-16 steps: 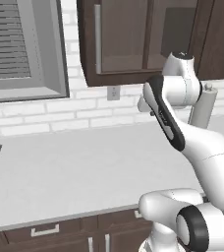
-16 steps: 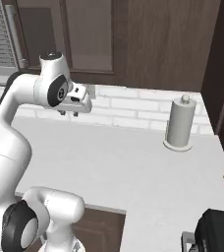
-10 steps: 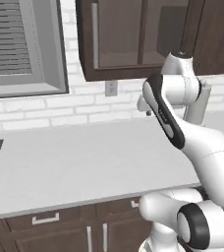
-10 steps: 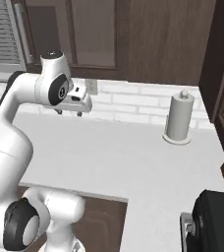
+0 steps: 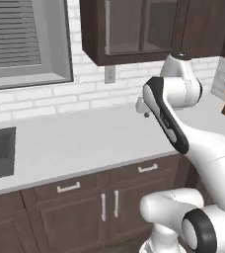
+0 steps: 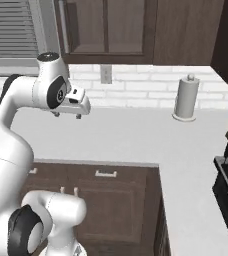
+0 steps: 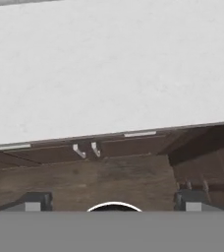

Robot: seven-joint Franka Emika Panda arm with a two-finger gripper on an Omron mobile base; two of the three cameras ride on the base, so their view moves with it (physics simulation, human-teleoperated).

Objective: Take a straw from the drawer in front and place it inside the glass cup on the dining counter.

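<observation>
While the fingers (image 6: 66, 115) hang spread, the drawer (image 6: 120, 175) sits below.

A long white worktop (image 5: 75, 143) runs under a white brick wall (image 5: 60, 101). Dark brown cupboards (image 5: 134, 29) hang above, beside a grey-framed window with blinds (image 5: 23, 44).

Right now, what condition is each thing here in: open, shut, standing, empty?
Drawers: shut.
Lower cabinet doors: shut.
Upper cabinet: doors shut.
Paper towel roll: standing upright on the worktop.
Window blinds: lowered.
End effector: fingers wide apart, holding nothing.
</observation>
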